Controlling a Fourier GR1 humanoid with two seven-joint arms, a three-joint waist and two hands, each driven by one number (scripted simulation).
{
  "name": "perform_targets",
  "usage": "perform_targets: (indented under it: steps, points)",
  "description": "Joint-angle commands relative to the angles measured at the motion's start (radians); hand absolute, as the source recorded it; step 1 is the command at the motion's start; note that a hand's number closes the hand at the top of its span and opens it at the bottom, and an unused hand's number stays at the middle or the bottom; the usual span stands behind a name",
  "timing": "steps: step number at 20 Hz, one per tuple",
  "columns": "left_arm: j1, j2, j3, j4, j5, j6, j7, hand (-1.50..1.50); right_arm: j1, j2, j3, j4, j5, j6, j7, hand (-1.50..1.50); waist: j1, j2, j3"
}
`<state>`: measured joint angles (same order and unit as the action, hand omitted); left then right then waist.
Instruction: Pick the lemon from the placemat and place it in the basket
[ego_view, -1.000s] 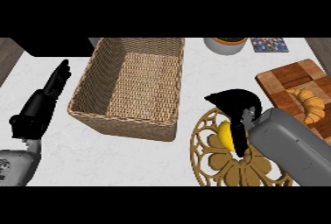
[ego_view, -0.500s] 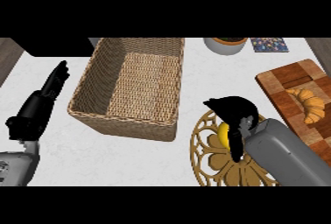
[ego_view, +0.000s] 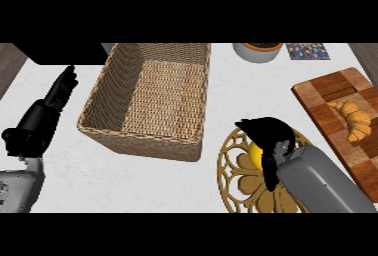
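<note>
The right hand (ego_view: 267, 131) curls over the lemon (ego_view: 258, 153), its fingers and thumb still open round it. The lemon lies at the 12 o'clock part of the round openwork placemat (ego_view: 240, 186). The wicker basket (ego_view: 140, 143) stands on the bench (ego_view: 111, 180) at 10 o'clock from the placemat. At 3 o'clock a croissant (ego_view: 353, 119) rests on a wooden cutting board (ego_view: 328, 90). The left hand (ego_view: 43, 120) rests at 9 o'clock with its fingers straight.

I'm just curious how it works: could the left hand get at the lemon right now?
Probably not: the left hand rests open far to the left, the basket stands between, and the right hand curls over the lemon.
</note>
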<state>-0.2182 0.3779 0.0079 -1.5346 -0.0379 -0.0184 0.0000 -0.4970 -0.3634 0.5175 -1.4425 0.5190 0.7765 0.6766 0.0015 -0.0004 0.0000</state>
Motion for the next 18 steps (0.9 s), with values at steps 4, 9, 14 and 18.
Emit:
perform_targets:
  steps: [4, 9, 14, 18]
  points:
    - [0.064, -0.052, 0.007, -0.056, -0.044, 0.001, -0.011, 0.00, 0.074, 0.018, -0.020, 0.038, 0.131, -0.026, -0.066, -1.50, 0.001, 0.000, 0.000]
    - [0.009, -0.040, 0.043, -0.035, -0.039, -0.057, 0.022, 0.00, 0.021, 0.058, -0.061, 0.157, 0.194, -0.025, -0.163, -1.50, 0.003, 0.002, 0.000]
    - [-0.001, -0.052, 0.071, 0.038, -0.056, -0.051, -0.050, 0.00, 0.116, 0.070, -0.061, 0.098, 0.213, -0.052, -0.188, 1.50, -0.002, 0.001, 0.000]
    - [-0.030, -0.090, 0.030, 0.007, -0.080, -0.040, 0.005, 0.00, 0.029, 0.085, -0.045, 0.177, 0.274, -0.075, -0.262, 1.50, 0.003, 0.002, 0.000]
